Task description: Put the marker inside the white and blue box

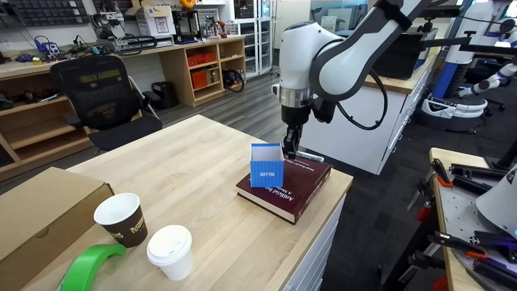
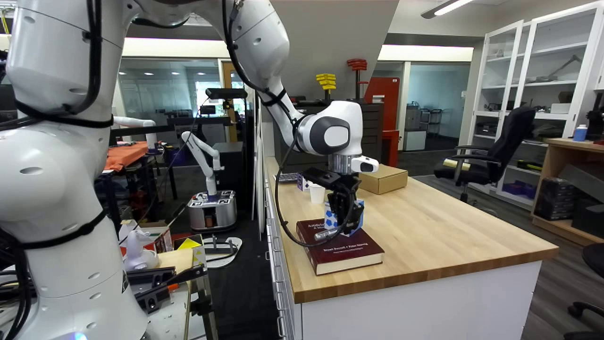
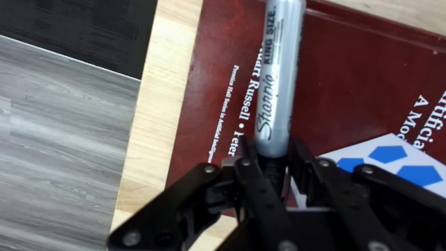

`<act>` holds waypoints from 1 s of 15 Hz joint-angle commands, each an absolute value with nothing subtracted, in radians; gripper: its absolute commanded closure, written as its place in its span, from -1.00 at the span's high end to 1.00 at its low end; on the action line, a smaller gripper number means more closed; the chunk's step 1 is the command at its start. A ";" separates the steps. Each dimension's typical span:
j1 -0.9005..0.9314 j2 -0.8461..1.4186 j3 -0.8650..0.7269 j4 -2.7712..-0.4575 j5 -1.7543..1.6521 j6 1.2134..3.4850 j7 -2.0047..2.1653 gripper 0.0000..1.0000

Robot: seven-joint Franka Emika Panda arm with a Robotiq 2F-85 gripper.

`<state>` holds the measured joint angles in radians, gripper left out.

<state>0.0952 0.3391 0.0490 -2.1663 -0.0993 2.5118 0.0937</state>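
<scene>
The marker is a thick silver stick with a black end. It shows in the wrist view (image 3: pixel 278 80) and in both exterior views (image 1: pixel 311 157) (image 2: pixel 325 234). My gripper (image 3: pixel 272 148) is shut on it at its black end and holds it about level over the book; the gap beneath is hard to judge. The gripper also shows in both exterior views (image 1: pixel 291 151) (image 2: pixel 347 219). The white and blue box (image 1: pixel 267 173) stands upright, open at the top, on the maroon book. It is close beside the gripper, which partly hides it in an exterior view (image 2: pixel 360 218) and the wrist view (image 3: pixel 400 164).
The maroon book (image 1: pixel 305 182) lies near the table's corner and edge. A brown cardboard box (image 1: pixel 52 214), a dark paper cup (image 1: pixel 121 218), a white lidded cup (image 1: pixel 171 252) and a green curved object (image 1: pixel 91 264) stand farther along the wooden table (image 1: pixel 202 194).
</scene>
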 commanded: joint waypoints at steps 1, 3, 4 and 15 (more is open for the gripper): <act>0.103 0.230 0.020 -2.245 -0.129 2.526 0.129 -0.86; 0.104 0.201 0.010 -2.253 -0.145 2.524 0.145 -0.86; 0.105 0.187 0.007 -2.250 -0.154 2.521 0.154 -0.86; 0.129 0.080 0.020 -2.161 -0.356 2.502 0.339 -0.86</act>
